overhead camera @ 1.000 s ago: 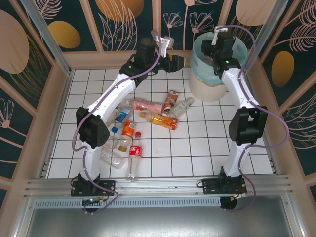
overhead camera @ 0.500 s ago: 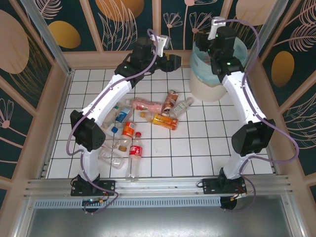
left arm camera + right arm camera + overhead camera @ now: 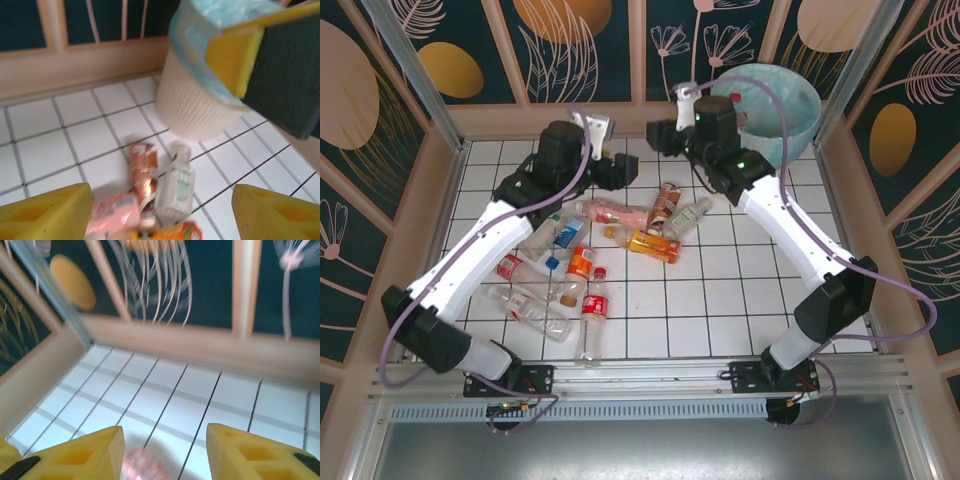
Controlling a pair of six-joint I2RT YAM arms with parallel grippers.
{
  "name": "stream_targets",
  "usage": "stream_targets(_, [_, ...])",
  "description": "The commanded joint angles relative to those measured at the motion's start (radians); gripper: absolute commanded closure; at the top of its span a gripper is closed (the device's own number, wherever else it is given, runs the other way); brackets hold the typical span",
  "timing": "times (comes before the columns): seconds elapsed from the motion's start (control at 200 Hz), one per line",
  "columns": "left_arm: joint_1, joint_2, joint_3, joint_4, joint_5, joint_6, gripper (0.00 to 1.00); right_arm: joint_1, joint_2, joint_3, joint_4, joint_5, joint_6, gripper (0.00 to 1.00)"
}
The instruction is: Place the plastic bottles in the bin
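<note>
- Tiled table point(image 3: 720, 300), walled all round: right half bare, room to move there.
- Bin point(image 3: 798, 110) in the far right corner.
- Left arm point(image 3: 490, 235) stretched far forward; right arm point(image 3: 790, 225) reaching across leftward.
- Bottles point(image 3: 620, 215) scattered centre-left, just near of left gripper point(image 3: 620, 168) and right gripper point(image 3: 660, 135).
- Left jaws wide, empty; right jaws parted, empty.

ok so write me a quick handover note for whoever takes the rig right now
left gripper: open, empty, above the far tiles, over the pink-label bottle and its neighbours.
right gripper: open, empty, close beside it, to the left of the bin.
bin: upright in the far right corner; its contents are hard to make out.
plastic bottles: roughly a dozen lying on the tiles, one group mid-table, one by the left arm.
done: nothing I can confirm.
left: grasp each bottle on the tiles and drop it in the bin.
</note>
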Motion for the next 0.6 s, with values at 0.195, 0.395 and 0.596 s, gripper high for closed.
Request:
stream_targets(0.195, [0.0,-0.214,-0.218,-0.256,-0.073,-0.042,0.24,0.107,-0.077,-0.34,0.027,-0.198,0.315,0.56])
stream_targets(0.395, [0.0,-0.25,-0.282,-0.353,-0.043,-0.087,0.24,0.192,0.042,-0.428,0.115,-0.336,0.397,0.55])
stream_targets(0.596, [0.001,-0.272,-0.373,-0.406,0.008,-0.152,0.24,0.235,0.174,-0.425,0.148,-0.376,0.404,0.52])
